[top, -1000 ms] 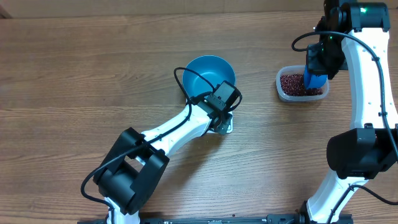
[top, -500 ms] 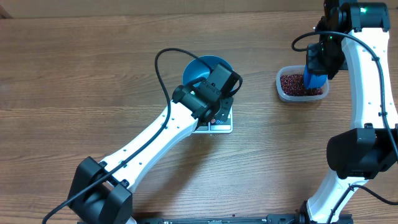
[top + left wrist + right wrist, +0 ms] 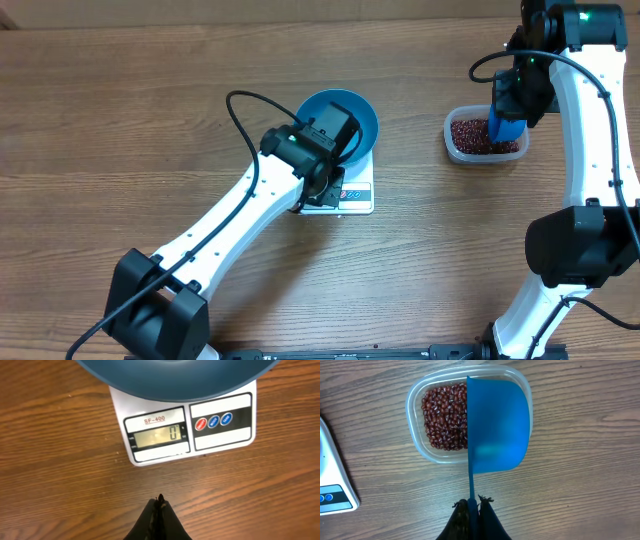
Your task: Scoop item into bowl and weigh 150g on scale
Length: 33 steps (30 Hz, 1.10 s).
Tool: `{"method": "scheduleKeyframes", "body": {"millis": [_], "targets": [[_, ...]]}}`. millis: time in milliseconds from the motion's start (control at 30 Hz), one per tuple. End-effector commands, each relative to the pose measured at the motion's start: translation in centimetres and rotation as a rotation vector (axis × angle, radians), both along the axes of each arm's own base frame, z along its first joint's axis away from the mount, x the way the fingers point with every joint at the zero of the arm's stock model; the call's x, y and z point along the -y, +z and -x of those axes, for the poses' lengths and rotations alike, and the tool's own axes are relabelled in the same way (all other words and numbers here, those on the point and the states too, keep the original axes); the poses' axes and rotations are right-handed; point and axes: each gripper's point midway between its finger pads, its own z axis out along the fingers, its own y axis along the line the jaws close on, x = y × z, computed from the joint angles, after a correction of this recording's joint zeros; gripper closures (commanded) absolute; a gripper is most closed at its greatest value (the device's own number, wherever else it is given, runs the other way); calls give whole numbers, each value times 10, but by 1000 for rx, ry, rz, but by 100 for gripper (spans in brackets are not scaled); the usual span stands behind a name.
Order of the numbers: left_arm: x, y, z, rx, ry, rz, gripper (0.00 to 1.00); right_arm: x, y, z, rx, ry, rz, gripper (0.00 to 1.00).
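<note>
Overhead view of a wooden table [image 3: 120, 120] with my two arms reaching over it. My left arm [image 3: 240, 215] stretches from the near left edge toward the middle of the table. My left pincer [image 3: 159, 505] is pressed fully shut with nothing in it. In the left wrist view its dark fingertips meet in a point over bare wood, just in front of the scale.

At the middle stands the white scale [image 3: 357, 196], with the blue bowl [image 3: 358, 115] sitting on top of it. My left wrist covers part of the bowl from above; the part of its inside that shows is plain blue. The display [image 3: 156, 436] on the scale's near edge reads zero. To the right of the display sit three round buttons [image 3: 213, 421], one red and two blue.

Further right, well apart from the scale, is a clear tub [image 3: 452, 138] holding the dark red beans [image 3: 469, 133]. A blue scoop [image 3: 497, 425] hangs over the right half of the tub, hiding the beans under it. My right pincer [image 3: 472, 506] is clamped tight on the scoop's thin handle, gripping it from the near side, with my right arm [image 3: 600, 130] running down the table's right edge.
</note>
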Motion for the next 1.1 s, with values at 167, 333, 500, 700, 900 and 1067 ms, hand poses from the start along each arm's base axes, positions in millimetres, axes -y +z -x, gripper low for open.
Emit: {"method": "scheduleKeyframes", "body": {"millis": [167, 333, 500, 700, 900, 1067], "targets": [[9, 3, -5, 8, -16, 51, 72, 0, 3, -2, 15, -13, -9, 96], [7, 18, -30, 103, -9, 56, 62, -11, 2, 0, 6, -8, -70, 96], [14, 55, -53, 197, -32, 104, 58, -11, 2, 0, 7, -9, -70, 96], [23, 82, -70, 280, -28, 155, 49, -10, 1, 7, -24, -10, -66, 96], [23, 81, -69, 279, -44, 146, 47, -6, -2, 7, -29, -12, -44, 96], [22, 81, -70, 282, -48, 139, 45, 18, -7, 13, -68, -23, 96, 96]]}}
